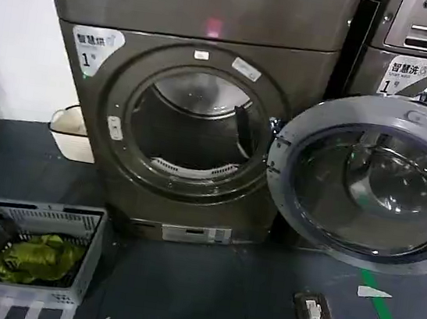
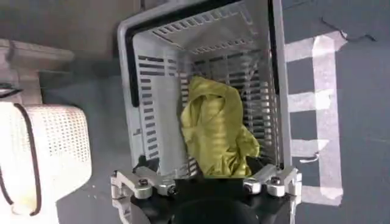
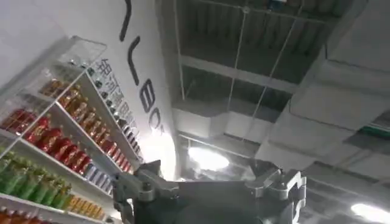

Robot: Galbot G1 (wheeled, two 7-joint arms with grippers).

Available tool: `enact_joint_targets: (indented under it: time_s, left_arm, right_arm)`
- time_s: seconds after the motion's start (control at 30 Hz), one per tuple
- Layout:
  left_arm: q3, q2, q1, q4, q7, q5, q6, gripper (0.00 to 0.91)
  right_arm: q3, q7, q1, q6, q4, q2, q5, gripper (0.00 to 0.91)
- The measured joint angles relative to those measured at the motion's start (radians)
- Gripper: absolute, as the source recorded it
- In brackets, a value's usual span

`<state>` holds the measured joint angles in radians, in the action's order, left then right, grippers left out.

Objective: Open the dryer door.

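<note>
Door [image 1: 368, 180] stands swung wide to the right of the dryer [image 1: 188, 109], drum exposed; task looks done. Left gripper [image 2: 207, 182] hovers over the basket [image 2: 146, 109], right gripper [image 3: 210, 189] points at the ceiling; fingers open on both. Risk: door drifting back shut.

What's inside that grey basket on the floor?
The basket holds a crumpled yellow-green cloth. In the head view, the dark thing beside the cloth is the left gripper. Whatever is under the cloth is covered.
</note>
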<state>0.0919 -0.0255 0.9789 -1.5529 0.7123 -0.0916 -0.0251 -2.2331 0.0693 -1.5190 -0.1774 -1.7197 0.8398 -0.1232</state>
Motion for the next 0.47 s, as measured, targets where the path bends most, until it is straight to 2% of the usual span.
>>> enact_joint_targets:
  time_s: [0.47]
  left_arm:
    - [0.001,0.004,0.002,-0.001,0.004,-0.010,-0.014,0.907]
  right_arm:
    - [-0.016,0.001,-0.017,0.000,-0.013,0.017,0.001,0.907]
